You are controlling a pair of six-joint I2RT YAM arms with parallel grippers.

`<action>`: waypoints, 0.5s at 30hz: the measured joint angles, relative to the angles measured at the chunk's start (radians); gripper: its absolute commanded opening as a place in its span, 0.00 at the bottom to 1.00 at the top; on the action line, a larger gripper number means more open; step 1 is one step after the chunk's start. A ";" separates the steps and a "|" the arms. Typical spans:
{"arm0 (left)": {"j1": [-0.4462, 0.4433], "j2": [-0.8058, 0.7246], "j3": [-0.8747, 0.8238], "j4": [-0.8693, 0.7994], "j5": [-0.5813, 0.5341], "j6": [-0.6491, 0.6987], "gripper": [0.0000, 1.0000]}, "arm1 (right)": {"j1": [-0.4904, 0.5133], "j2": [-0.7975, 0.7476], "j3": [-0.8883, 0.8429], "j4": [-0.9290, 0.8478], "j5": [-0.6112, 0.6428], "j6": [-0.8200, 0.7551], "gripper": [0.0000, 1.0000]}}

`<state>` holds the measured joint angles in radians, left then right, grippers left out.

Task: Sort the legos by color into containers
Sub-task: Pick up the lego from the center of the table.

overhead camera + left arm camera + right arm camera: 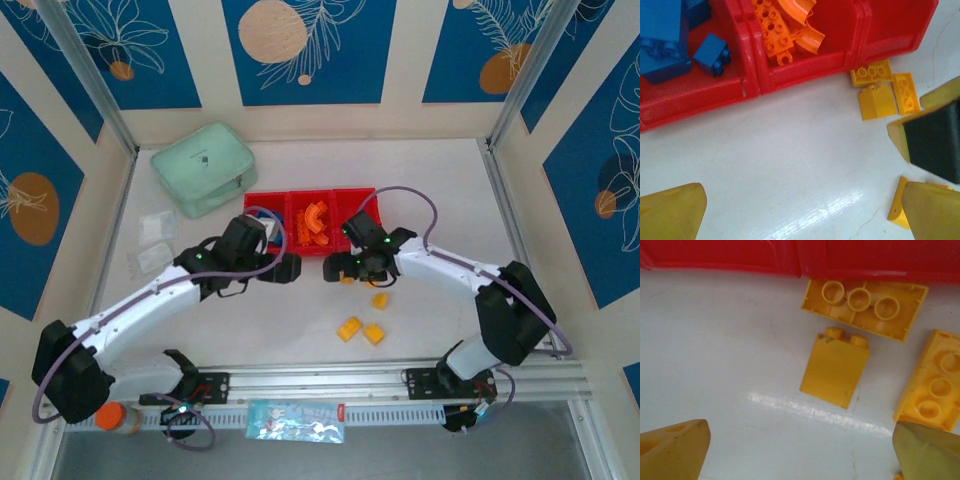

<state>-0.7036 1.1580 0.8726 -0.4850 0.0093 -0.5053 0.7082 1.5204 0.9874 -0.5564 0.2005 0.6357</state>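
Nearest the bases, three yellow legos (349,328) loose on the surface (450,200). Beyond, left pincer (800,212) and right pincer (800,450) spread wide, gripping nothing, the right one over more yellow blocks (835,367) touching the red tray (805,75). Inside: blue legos (712,52) left compartment, orange legos (775,32) middle.
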 measured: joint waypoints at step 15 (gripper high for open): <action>0.000 -0.018 -0.086 0.079 0.035 -0.089 0.99 | 0.043 0.144 0.053 -0.017 0.191 0.095 0.56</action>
<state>-0.7036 1.1404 0.7868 -0.4057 0.0448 -0.5945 0.7517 1.6642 1.0409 -0.5735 0.3912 0.7311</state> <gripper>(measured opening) 0.994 0.593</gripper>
